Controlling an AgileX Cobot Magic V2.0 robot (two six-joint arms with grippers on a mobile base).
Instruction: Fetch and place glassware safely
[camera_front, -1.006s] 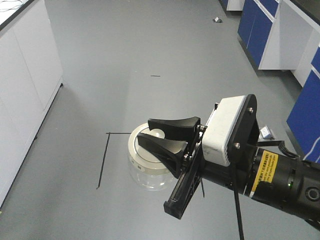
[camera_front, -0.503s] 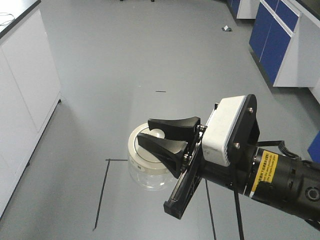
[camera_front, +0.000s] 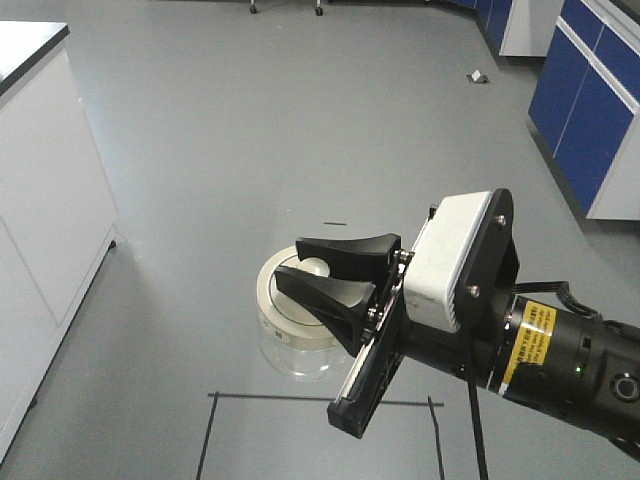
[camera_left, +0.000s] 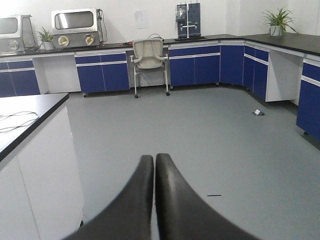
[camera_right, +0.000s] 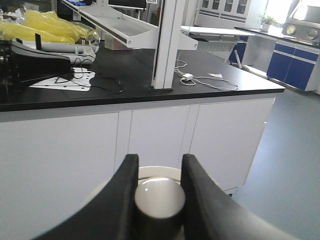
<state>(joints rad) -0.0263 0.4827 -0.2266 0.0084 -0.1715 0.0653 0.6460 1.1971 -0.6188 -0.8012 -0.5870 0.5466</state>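
Observation:
The glass jar (camera_front: 296, 352) is small, squat and clear, with a round cream-white lid (camera_front: 268, 292) and a central knob. It hangs in the air above the grey floor. My right gripper (camera_front: 291, 261) is shut on the knob; in the right wrist view the black fingers (camera_right: 125, 185) clamp the knob (camera_right: 159, 199) from both sides, with the lid rim (camera_right: 156, 170) behind it. The jar's body is hidden in that view. My left gripper (camera_left: 154, 160) is shut and empty, its fingers pressed together, pointing over the open floor.
A white cabinet (camera_front: 40, 210) stands at the left and blue cabinets (camera_front: 590, 110) at the right. Black tape lines (camera_front: 320, 400) mark the floor below the jar. A black-topped bench (camera_right: 125, 80) with cables faces the right wrist. An office chair (camera_left: 150, 57) stands far ahead.
The floor, tape lines and cabinets have slid down and toward me in the front view, so the base has moved forward. The right gripper and jar keep the same pose.

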